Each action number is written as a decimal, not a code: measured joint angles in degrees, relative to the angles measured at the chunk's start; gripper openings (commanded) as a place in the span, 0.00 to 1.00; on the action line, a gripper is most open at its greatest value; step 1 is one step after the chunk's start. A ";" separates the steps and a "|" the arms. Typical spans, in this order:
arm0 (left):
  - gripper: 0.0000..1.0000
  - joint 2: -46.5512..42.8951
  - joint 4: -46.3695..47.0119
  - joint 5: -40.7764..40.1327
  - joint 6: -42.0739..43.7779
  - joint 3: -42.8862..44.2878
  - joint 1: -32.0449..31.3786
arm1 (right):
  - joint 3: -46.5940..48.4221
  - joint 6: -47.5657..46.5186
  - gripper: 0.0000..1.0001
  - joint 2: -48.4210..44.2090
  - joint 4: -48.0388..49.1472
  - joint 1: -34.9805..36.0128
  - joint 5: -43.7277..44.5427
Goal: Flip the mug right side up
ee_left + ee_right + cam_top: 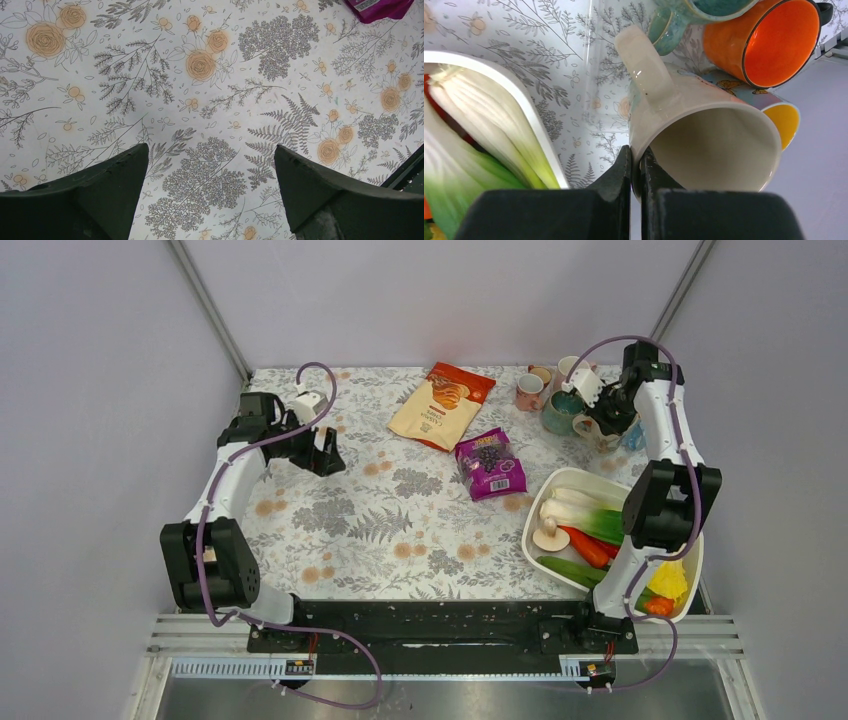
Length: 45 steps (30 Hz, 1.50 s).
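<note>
A cream mug hangs tilted in my right gripper, which is shut on its rim, one finger inside and one outside. Its mouth faces the camera and its handle points away. In the top view the right gripper is at the far right of the table, with the cream mug at its tip beside a teal mug. My left gripper is open and empty above the flowered tablecloth, at the far left in the top view.
An orange mug, a teal mug and a blue mug with a yellow inside crowd behind the held mug. A white tray of vegetables is front right. Pink cups stand back right; a snack bag and a purple packet lie mid-table.
</note>
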 measured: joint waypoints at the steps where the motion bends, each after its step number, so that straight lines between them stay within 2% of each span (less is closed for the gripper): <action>1: 0.99 0.00 -0.04 -0.11 0.02 0.02 0.13 | -0.24 -0.79 0.00 0.31 0.57 -0.09 0.37; 21: 0.99 0.02 -1.05 -1.16 0.02 1.07 0.85 | -5.05 -4.55 0.00 3.37 7.80 -2.93 -0.63; 22: 0.99 0.02 -1.07 -1.18 0.00 1.07 0.85 | -5.11 -4.52 0.02 3.37 7.89 -2.93 -0.70; 26: 0.99 0.02 -1.07 -1.22 0.02 1.07 0.85 | -5.25 -4.17 0.45 3.32 8.00 -2.95 -0.79; 32: 0.99 0.02 -1.09 -1.25 0.00 1.07 0.85 | -8.15 -5.22 0.78 2.49 16.31 -2.95 -0.22; 33: 0.99 0.02 -1.09 -1.22 0.02 1.07 0.85 | -8.90 -5.27 0.97 2.03 17.40 -2.95 -0.15; 39: 0.99 0.02 -1.03 -1.22 0.00 1.07 0.85 | -13.16 -5.42 0.99 -2.75 22.32 -2.95 -0.07; 45: 0.99 0.02 4.61 -1.31 -3.08 -1.46 0.63 | -22.49 -5.03 0.99 -15.74 31.36 -2.49 -1.77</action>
